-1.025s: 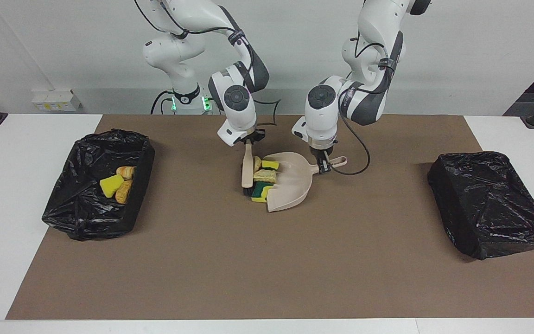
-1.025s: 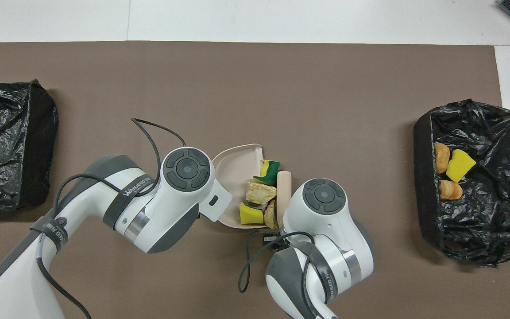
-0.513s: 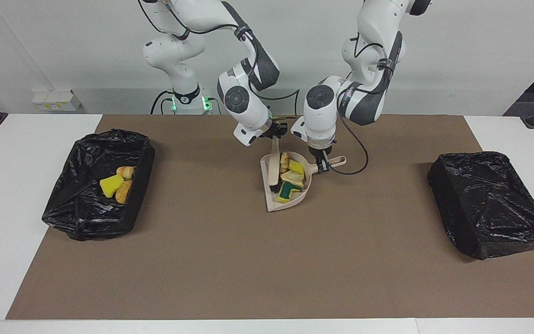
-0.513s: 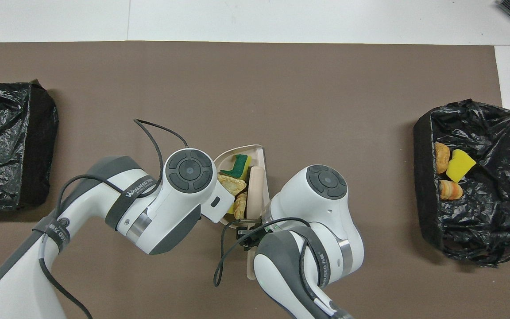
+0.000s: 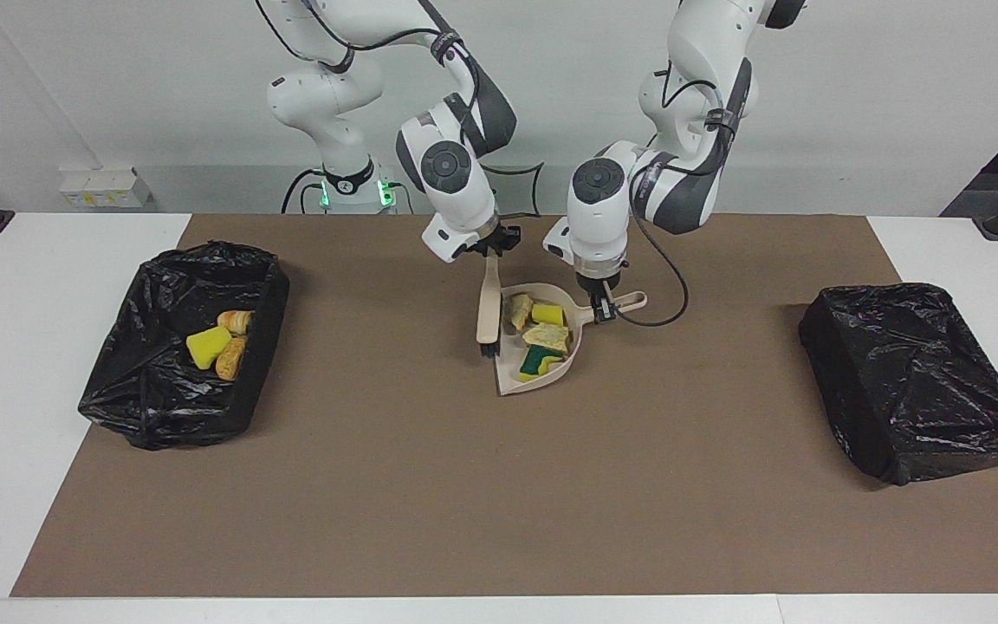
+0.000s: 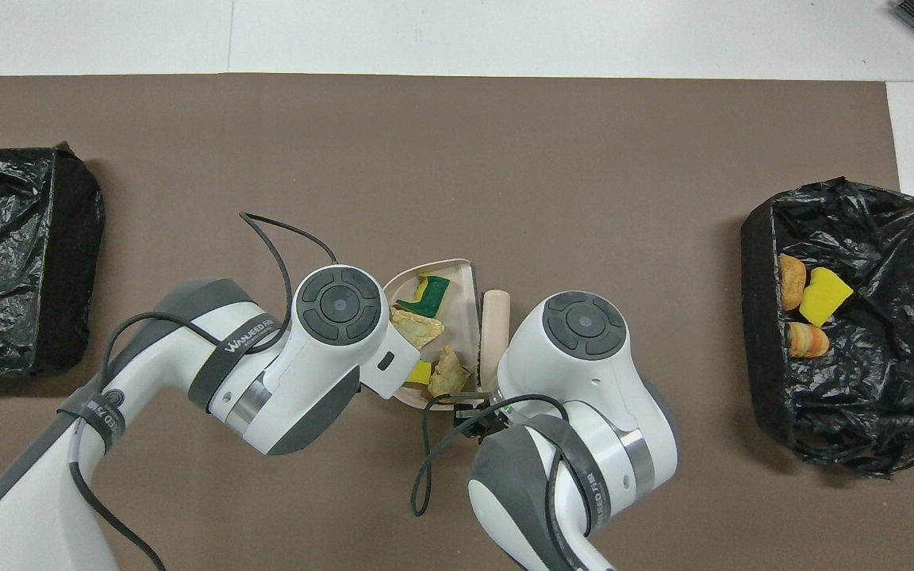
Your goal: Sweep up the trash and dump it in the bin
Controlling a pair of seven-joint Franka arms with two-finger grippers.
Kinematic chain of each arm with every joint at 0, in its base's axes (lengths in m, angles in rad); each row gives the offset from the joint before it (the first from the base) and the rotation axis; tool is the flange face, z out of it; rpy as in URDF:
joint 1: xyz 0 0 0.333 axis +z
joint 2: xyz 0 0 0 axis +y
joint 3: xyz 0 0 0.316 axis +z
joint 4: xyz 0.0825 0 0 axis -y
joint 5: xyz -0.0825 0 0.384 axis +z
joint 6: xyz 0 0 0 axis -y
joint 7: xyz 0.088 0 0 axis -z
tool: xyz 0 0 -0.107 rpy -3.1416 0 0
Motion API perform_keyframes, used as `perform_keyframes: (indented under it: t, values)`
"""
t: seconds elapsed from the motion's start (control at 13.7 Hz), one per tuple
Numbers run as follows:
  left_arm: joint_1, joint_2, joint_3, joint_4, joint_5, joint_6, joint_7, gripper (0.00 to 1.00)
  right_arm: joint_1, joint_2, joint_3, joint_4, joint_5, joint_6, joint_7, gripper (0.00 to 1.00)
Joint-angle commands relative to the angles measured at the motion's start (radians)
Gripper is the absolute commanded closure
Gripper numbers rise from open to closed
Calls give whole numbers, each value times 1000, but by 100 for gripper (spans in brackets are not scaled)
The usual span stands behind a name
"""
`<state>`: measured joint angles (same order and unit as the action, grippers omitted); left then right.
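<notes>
While the left gripper [image 5: 606,309] was clamped on the handle of the beige dustpan [image 5: 570,357], the pan rested on the brown mat [image 5: 499,485] near the middle of the table, its open mouth turned toward the right arm's end. Four pieces of the trash lay inside it: a tan crumbly lump [image 5: 519,309] nearest the robots, a yellow sponge piece [image 5: 548,314] beside it, a tan foam lump [image 5: 547,335] in the middle, and a green-backed sponge piece [image 5: 537,361] farthest from the robots. The right gripper [image 5: 489,252] was closed on the top of the beige brush [image 5: 488,308], which was held at a slant just beside the pan's open mouth, its dark bristles [image 5: 489,350] down by the mat; whether they touched it could not be told. In the overhead view the brush handle [image 6: 493,329] showed between the two wrists, apart from the pan's rim [image 6: 473,293]. Toward the right arm's end stood a bin lined with a black bag [image 5: 171,407], and in it lay three more scraps: a yellow sponge piece [image 5: 207,346] and two orange-brown lumps [image 5: 232,356] touching it. A second black-bagged bin [image 5: 919,381] sat toward the left arm's end of the table, its inside not visible.
</notes>
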<state>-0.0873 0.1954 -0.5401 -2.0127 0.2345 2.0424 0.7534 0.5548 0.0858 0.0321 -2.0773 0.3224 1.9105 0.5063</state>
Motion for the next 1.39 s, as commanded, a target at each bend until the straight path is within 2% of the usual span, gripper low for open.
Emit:
perform_keyframes:
  t: [0.0, 0.44, 0.59, 0.81, 0.95, 1.17, 1.32]
  values:
    - [0, -8, 5, 8, -8, -14, 9, 100, -16, -15, 5, 28, -97, -65, 46, 100]
    - [20, -10, 6, 14, -9, -7, 35, 100, -168, 21, 9, 207, -245, -237, -6, 100]
    - [24, -16, 8, 17, -9, -8, 56, 100, -216, 38, 12, 253, -322, -280, -79, 100]
    - [34, -46, 22, 19, -21, -16, 107, 100, -288, 51, 12, 260, -359, -285, -135, 100]
    - [61, -86, 37, 15, -101, -31, 219, 100, -291, 49, 11, 256, -359, -286, -163, 100]
    - [60, -135, 109, 19, -184, -54, 340, 100, -289, 46, 12, 256, -352, -280, -161, 100]
    - [58, -187, 193, 22, -219, -77, 473, 100, -288, 46, 14, 252, -338, -268, -158, 100]
